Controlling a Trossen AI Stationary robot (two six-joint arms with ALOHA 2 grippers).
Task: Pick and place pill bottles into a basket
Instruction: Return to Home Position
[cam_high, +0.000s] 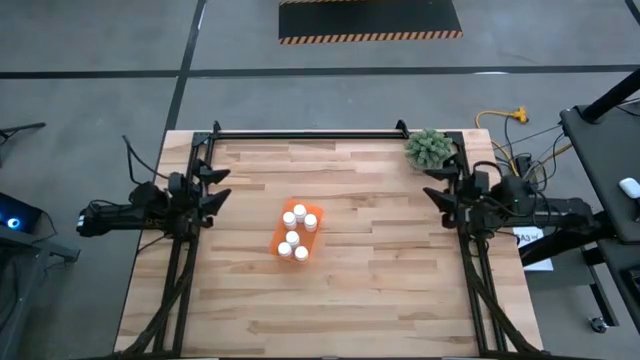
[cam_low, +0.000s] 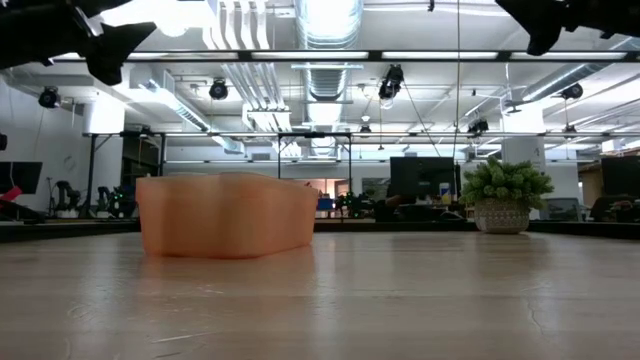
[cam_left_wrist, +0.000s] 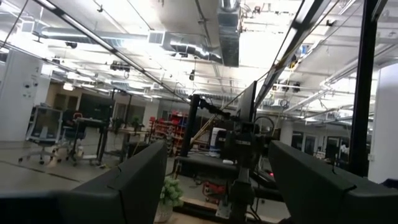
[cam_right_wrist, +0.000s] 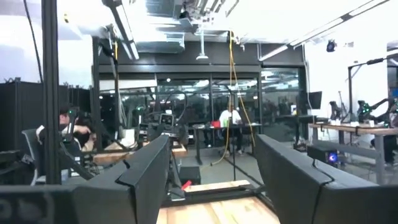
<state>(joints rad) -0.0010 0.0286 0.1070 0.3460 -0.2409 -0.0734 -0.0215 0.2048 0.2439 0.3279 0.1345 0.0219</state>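
Orange plastic marks the basket (cam_low: 225, 218), which is set near the middle of the wooden table (cam_high: 380, 290), slightly toward the left arm's side. Six white-capped pill bottles (cam_high: 293, 237) are seen inside it from above, packed close together. None is seen on the bare wood, so the placing is judged complete. The left gripper (cam_left_wrist: 217, 144) is held at the table's left edge and the right gripper (cam_right_wrist: 212, 138) at its right edge. Each is raised off the surface and well apart from the basket. This is judged to be a parked pose, in which the bottles are left undisturbed. Each gripper's fingers are spread, with nothing caught between them. A green fuzzy plant (cam_high: 428, 148) in a pot is placed at the far right corner, just beside the right arm. It is well apart from the basket, and nothing is seen to block either arm.
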